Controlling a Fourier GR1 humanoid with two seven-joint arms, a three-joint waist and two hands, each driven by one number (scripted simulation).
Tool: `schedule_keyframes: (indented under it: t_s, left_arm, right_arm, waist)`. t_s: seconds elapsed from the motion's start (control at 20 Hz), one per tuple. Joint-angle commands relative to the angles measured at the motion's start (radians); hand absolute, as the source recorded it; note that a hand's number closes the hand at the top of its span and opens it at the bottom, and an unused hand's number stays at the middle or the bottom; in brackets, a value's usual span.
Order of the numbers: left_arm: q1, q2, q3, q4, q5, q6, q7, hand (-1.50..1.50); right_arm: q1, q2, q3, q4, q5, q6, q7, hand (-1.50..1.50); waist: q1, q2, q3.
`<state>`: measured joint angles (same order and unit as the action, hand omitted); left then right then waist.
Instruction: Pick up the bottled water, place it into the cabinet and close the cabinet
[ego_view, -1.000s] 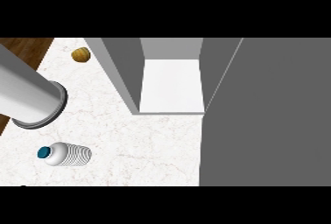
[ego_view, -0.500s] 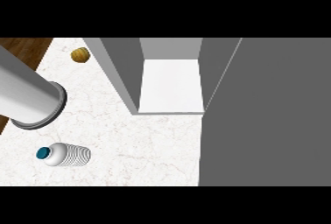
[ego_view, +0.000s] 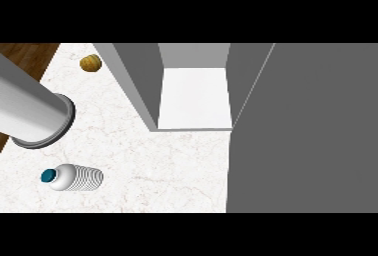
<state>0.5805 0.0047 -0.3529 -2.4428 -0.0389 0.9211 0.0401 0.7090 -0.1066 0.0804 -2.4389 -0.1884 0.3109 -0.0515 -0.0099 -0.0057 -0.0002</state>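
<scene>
Pale marble bench (ego_view: 170, 165), brown wood (ego_view: 22, 50) beyond its left edge. Open cabinet (ego_view: 196, 95) at the back, white inside; grey door (ego_view: 303, 130) filling the right. Water bottle (ego_view: 70, 178) front left, bare marble around. Brown nut (ego_view: 90, 63) back left. Grey cylinder (ego_view: 29, 107) overhanging the left edge. Hands unseen; cannot tell grip.

No arm shows, only a grey cylinder standing on the bench, entering at the view's left edge and slanting down and to the right to a blunt, round, rimmed end, the left hand itself lying outside the view.
</scene>
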Motion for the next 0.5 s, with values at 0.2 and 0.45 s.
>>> schedule_keyframes:
  t_s: [0.2,0.45]
  left_arm:
    - [-0.038,-0.005,0.100,0.133,0.194,-0.008,-0.101,-1.50]
    - [-0.058,-0.005,0.196,0.259,0.364,-0.051,-0.218,-1.50]
  right_arm:
    - [0.155,-0.014,-0.017,-0.157,-0.054,0.063,-0.039,-1.50]
    - [0.226,0.000,0.025,-0.208,-0.018,0.069,-0.067,-1.50]
  waist:
    - [0.001,-0.002,-0.002]
    - [0.002,-0.003,-0.004]
